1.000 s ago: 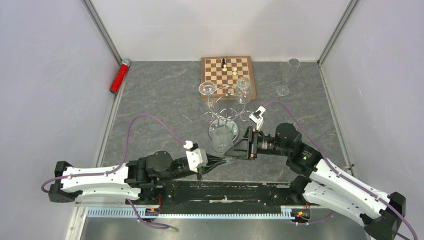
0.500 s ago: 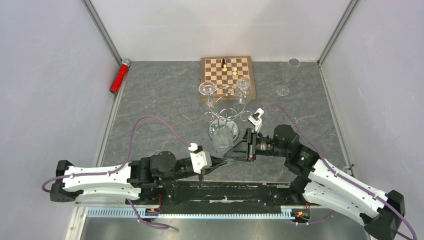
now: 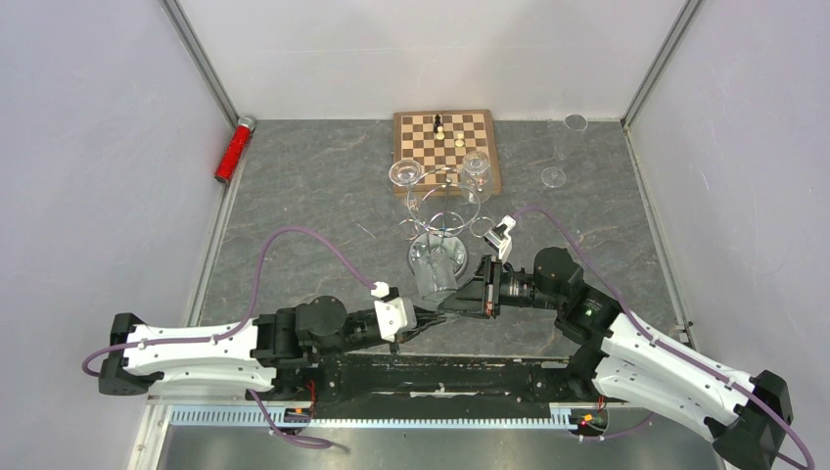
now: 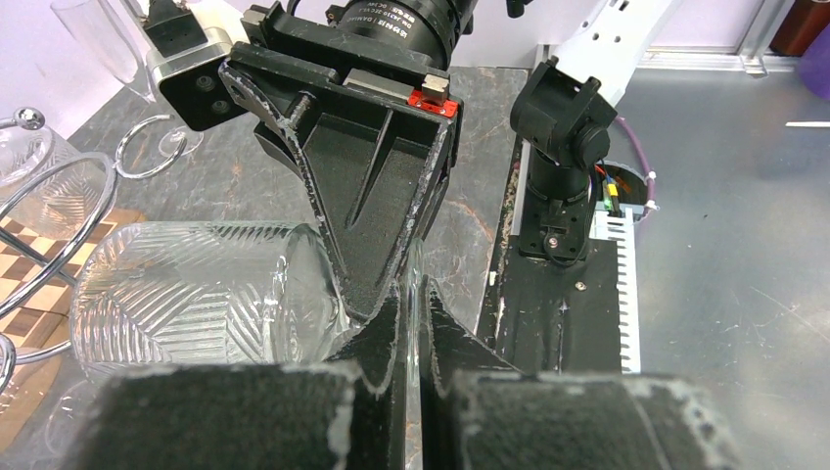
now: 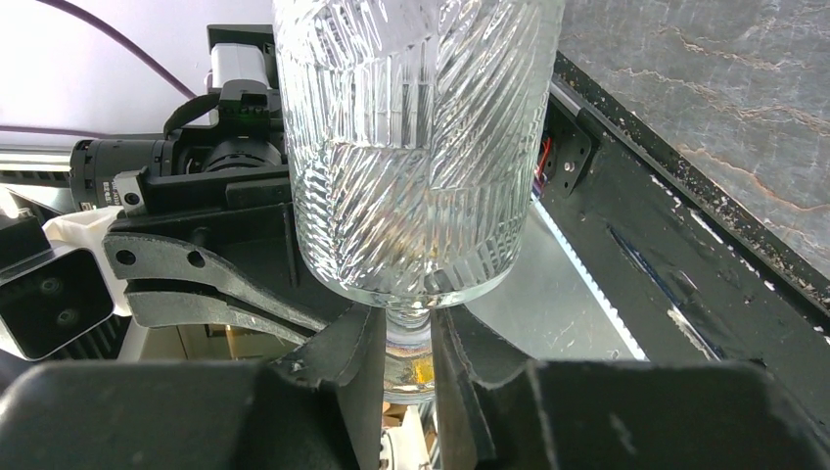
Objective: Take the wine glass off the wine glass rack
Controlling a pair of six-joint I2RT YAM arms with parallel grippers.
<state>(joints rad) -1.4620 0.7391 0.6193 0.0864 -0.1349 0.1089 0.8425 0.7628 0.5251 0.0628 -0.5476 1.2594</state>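
Note:
A clear cut-pattern wine glass point(image 3: 436, 277) hangs between my two grippers, just in front of the chrome wine glass rack point(image 3: 442, 211), its bowl point(image 4: 186, 294) pointing toward the rack. My left gripper point(image 3: 423, 318) is shut on the thin edge of the glass's foot point(image 4: 413, 294). From the right, my right gripper point(image 3: 452, 302) reaches in. Its fingers point(image 5: 357, 357) press on both sides of the short stem point(image 5: 408, 338), directly under the bowl point(image 5: 416, 147). The right gripper's own midpoint point(image 5: 408, 345) lies on that stem.
Two more glasses point(image 3: 404, 173) point(image 3: 477, 163) hang on the rack's far side. Behind it lies a wooden chessboard point(image 3: 445, 142) with a few pieces. A red cylinder point(image 3: 233, 149) lies by the left wall. One tall clear glass stands at the back right.
The right gripper's fingers have closed in onto the stem. The left arm has shifted slightly right, still holding the foot. The glass has barely moved.

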